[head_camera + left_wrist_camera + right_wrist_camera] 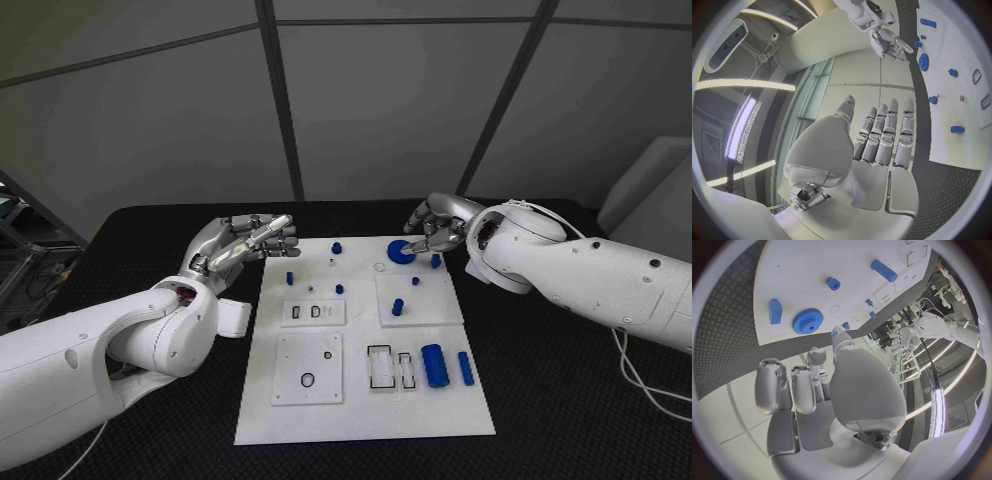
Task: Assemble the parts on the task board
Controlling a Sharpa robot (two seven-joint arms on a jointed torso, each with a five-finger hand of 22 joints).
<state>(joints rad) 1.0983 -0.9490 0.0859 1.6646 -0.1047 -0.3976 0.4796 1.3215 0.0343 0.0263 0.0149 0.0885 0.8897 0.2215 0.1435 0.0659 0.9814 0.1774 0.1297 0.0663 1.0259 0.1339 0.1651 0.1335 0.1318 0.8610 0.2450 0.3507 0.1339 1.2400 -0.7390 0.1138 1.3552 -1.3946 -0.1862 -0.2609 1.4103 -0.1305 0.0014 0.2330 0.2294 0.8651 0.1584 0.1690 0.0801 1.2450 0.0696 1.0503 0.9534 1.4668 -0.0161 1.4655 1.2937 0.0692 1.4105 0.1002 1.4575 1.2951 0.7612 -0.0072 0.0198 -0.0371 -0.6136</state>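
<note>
The near edge of the white rectangular task board (361,425) lies closest, flat on the black textured tabletop (577,420). At its far left corner hovers the left robot hand (245,243), fingers straight and side by side, holding nothing. Small blue plastic pegs (338,246) stand along the far strip, and two blue cylinders (433,366) lie near the recessed slots (389,368) towards the front. At the far right sits the blue toothed gear (398,252), with the right robot hand (437,228) just beside it, fingers curled loosely and seemingly empty, though contact is hard to tell. The step appears to be taking the gear: the fingers should close evenly on its rim and lift it straight, keeping clear of the neighbouring pegs.
</note>
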